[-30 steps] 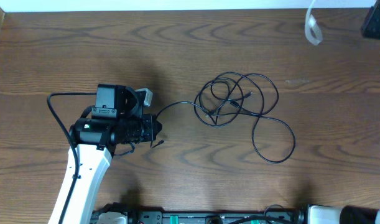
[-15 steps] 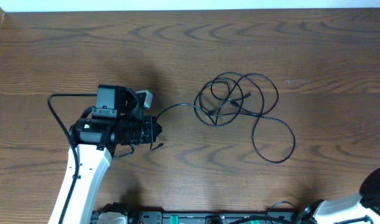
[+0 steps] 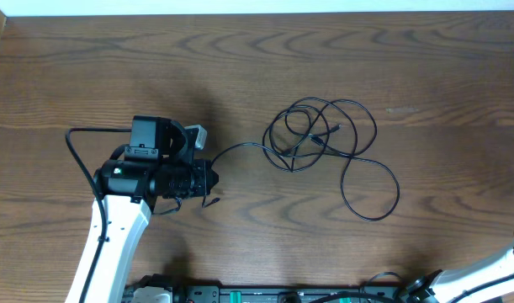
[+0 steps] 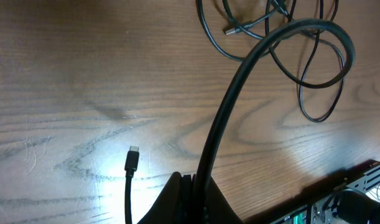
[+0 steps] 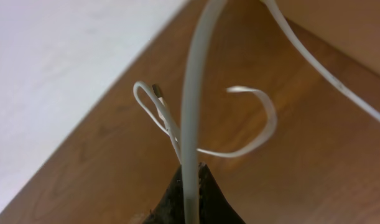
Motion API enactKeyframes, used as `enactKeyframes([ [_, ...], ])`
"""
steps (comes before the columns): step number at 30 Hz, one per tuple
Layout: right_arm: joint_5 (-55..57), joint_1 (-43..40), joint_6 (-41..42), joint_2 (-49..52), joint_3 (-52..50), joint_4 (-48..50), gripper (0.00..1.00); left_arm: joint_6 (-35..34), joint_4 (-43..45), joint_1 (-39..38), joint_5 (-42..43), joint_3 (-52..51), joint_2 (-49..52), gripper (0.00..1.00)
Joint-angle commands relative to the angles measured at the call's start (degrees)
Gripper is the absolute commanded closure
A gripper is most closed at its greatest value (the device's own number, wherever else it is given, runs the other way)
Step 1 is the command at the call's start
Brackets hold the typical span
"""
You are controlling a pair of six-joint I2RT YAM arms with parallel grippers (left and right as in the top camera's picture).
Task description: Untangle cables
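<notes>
The left tool (image 4: pixel 191 183) clamps the end of the black cable (image 4: pixel 231 82), whose loops lie right of tabletop (image 3: pixel 240 67) centre, while the right tool (image 5: pixel 190 179) grips the white cable (image 5: pixel 193 87) aloft over a tabletop edge, likely to hold both apart.

Right claw (image 5: pixel 190 180) cropped at bottom edge; white cable (image 5: pixel 191 93) blurred, cropped at top; black cable (image 4: pixel 308 23) loops likewise.
</notes>
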Motion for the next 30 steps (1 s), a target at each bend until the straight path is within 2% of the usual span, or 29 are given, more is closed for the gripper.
enactKeyframes([
  [1,6.45,-0.57,1.57,0.85,0.2,-1.01,0.99,1.18,-0.74,0.24,0.74,0.13,-0.24,0.93],
  [8,24.83,-1.62,8.44,3.26,0.2,-6.71,0.99,1.18,-1.51,0.22,0.74,0.13,-0.24,0.93],
  [16,23.15,-3.39,9.38,5.68,0.2,-6.34,0.99,1.18,-1.51,0.24,0.72,0.13,-0.24,0.92],
  [17,21.07,-3.39,9.2,6.01,0.2,-5.73,0.93,1.18,-1.49,0.24,0.72,0.13,-0.24,0.93],
  [19,15.72,-3.39,7.54,6.29,0.2,-4.55,0.51,1.18,-1.49,0.24,0.72,0.13,-0.24,0.93],
  [20,13.42,-3.37,6.8,6.38,0.2,-4.13,0.22,1.18,-1.49,0.24,0.72,0.13,-0.24,0.93],
  [21,11.91,-3.32,6.6,6.38,0.2,-3.93,0.03,1.16,-1.51,0.24,0.72,0.13,-0.24,0.93],
  [27,10.69,-2.16,7.98,6.36,0.2,-6.64,0.01,1.18,-1.46,0.24,0.74,0.13,-0.24,0.93],
  [30,5.18,-0.61,7.21,6.36,0.2,-8.41,0.01,1.2,-1.44,0.24,0.72,0.13,-0.24,0.92],
])
